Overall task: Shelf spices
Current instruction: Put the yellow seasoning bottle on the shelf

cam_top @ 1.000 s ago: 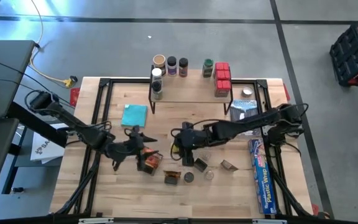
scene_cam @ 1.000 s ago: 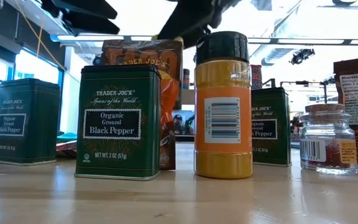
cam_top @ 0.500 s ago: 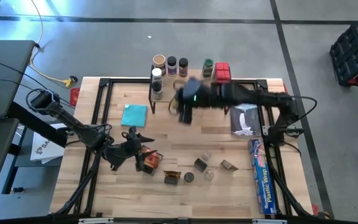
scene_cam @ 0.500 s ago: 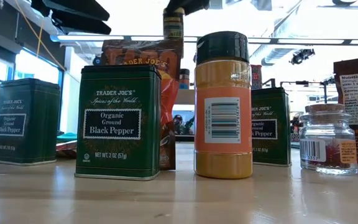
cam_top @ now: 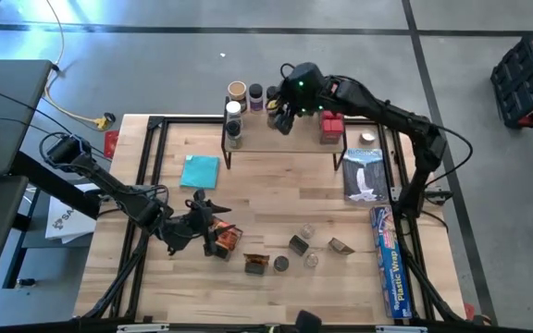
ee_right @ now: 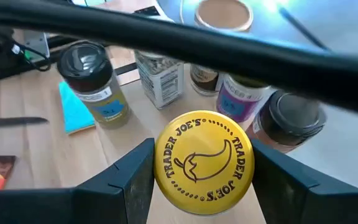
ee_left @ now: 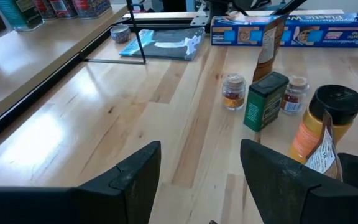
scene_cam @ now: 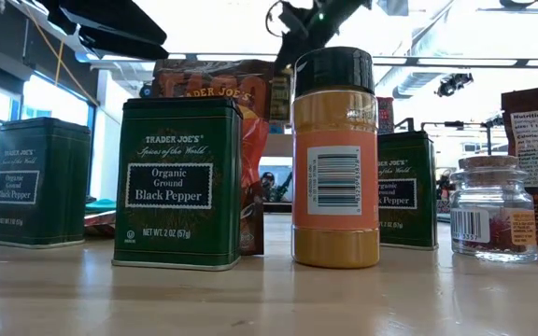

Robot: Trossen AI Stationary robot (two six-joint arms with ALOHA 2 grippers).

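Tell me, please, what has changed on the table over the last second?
The right gripper carried a yellow-lidded jar from the middle of the table up to the shelf, where it now holds it just in front of the back row. The left gripper stayed open near the orange packet; the other spices did not move.

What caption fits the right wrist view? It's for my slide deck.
Right gripper holds a yellow-lidded Trader Joe's jar above the shelf, beside jars already placed there.
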